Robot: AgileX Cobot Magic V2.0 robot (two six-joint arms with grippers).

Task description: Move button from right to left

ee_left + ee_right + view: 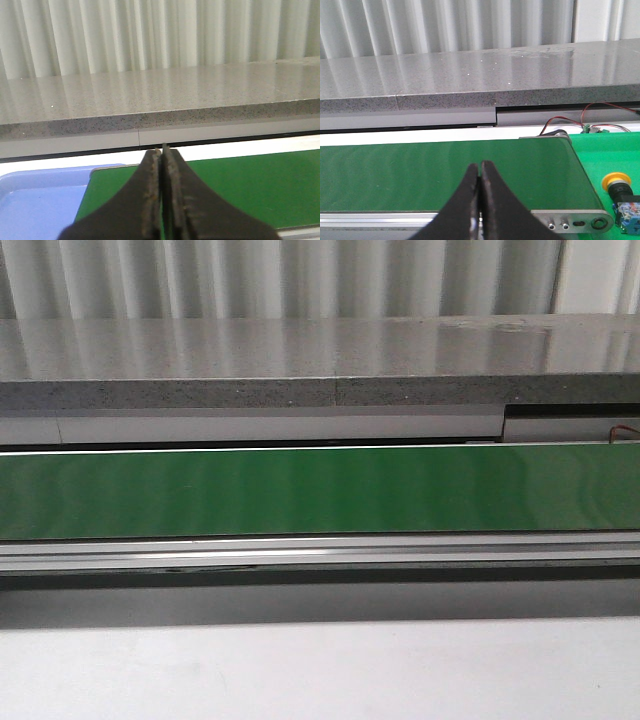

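The button (pixel 624 197), with its yellow cap, black collar and blue block, shows only in the right wrist view, lying on a green surface just past the conveyor's right end. My right gripper (pixel 480 166) is shut and empty, hanging over the green belt (pixel 445 175) well away from the button. My left gripper (pixel 162 151) is also shut with nothing between its fingers, over the belt's left end (pixel 240 195). Neither gripper nor the button appears in the front view.
A green conveyor belt (pixel 320 490) runs across the front view, with a metal rail (pixel 320 552) in front and a grey stone ledge (pixel 320 360) behind. A blue tray (pixel 40 200) sits beside the belt's left end. Red wires (pixel 570 122) lie behind the belt's right end.
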